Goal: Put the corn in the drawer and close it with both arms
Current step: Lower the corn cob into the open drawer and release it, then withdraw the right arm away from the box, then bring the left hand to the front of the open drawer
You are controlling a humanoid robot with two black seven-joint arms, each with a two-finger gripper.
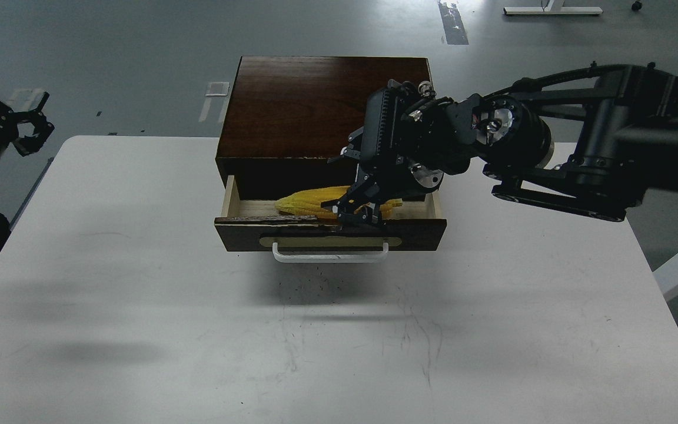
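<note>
My right gripper (355, 211) releases the corn (306, 203) low inside the drawer (330, 234) — lengthwise, to fit; left gripper (26, 126) (idle, spread) waits.

You have one corn (305, 202), one open drawer (330, 232) in one cabinet (292, 106), one counter (139, 294), and two arms' end effectors: left end effector (32, 125), right end effector (355, 210).

Scuffed white table (139, 306) (grey floor (109, 59) beyond), dark wooden cabinet (309, 100).

Glossy dark wood cabinet top (309, 106) (pale raw wood inside the drawer (256, 207)), matt white table (139, 306)
</note>
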